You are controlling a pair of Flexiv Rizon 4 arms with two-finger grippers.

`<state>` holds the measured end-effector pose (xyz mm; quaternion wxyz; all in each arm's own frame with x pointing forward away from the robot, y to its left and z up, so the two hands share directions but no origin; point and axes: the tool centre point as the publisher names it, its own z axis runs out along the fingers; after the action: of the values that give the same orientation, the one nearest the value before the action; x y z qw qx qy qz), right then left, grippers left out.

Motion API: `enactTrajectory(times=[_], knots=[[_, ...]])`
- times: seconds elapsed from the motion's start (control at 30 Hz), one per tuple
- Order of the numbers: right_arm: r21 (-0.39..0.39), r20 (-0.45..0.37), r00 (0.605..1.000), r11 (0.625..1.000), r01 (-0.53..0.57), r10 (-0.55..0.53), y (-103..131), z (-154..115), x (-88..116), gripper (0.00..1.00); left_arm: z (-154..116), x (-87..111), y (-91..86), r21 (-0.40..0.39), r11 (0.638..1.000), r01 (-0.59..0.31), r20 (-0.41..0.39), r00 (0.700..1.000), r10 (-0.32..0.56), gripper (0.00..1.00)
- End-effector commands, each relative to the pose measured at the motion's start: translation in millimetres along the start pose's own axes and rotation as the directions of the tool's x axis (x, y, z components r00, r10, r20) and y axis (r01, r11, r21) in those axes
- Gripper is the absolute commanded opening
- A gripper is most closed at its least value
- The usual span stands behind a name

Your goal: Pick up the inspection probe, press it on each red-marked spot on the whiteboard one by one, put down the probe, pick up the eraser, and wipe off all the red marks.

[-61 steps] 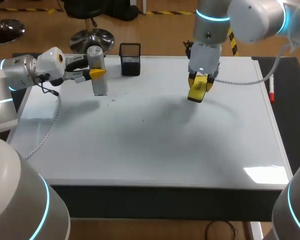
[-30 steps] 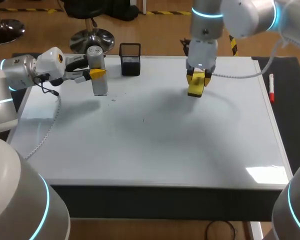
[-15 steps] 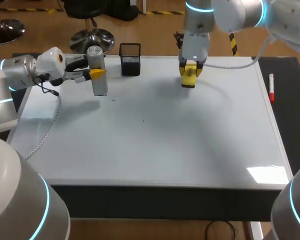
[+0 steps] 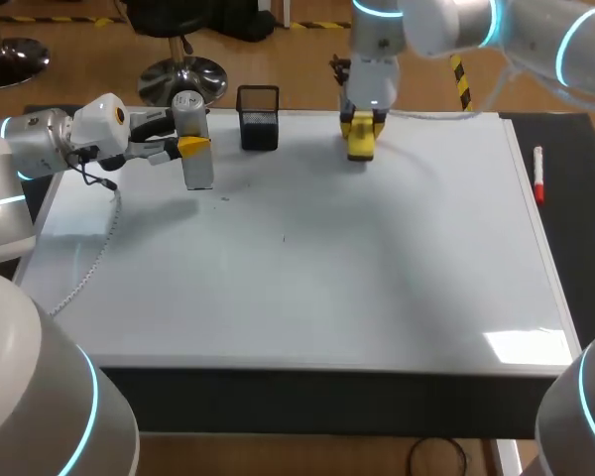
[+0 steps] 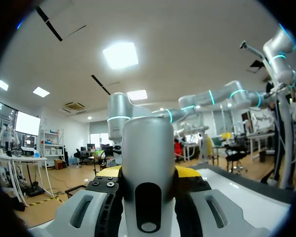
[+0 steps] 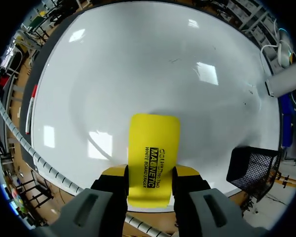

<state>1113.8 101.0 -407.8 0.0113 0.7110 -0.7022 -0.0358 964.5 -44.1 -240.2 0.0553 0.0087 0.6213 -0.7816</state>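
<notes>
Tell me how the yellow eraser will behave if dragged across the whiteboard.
The eraser looks like a stiff flat slab, so it probably won't flex. The right gripper holds only one end, so it might pivot when dragged over the glossy whiteboard.

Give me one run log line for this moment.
left gripper: shut on inspection probe | right gripper: shut on eraser, near far edge | whiteboard: no red visible

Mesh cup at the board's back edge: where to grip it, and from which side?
Grip the mesh cup by one wall at its rim, coming straight down, jaws straddling the wall: it stands upright and open-topped. On the left arm's side, the probe in the left gripper likely crowds a sideways approach.
</notes>
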Motion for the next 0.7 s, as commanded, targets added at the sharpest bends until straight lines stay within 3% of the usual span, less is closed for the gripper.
enactTrajectory(times=[0.03, 0.7], knots=[[-0.054, -0.026, 1.000, 0.998, 0.012, -0.014, -19.3, 2.4, -13.7, 0.00, 0.7, 0.9, -0.8, 0.000, 1.000, -0.003, 0.003, 1.000, 0.003, 0.00], [-0.066, -0.003, 0.997, 0.995, 0.074, -0.075, -39.2, 13.2, -48.3, 0.00, 0.7, 0.9, -0.8, 0.000, 1.000, -0.003, 0.003, 1.000, 0.003, 0.00]])
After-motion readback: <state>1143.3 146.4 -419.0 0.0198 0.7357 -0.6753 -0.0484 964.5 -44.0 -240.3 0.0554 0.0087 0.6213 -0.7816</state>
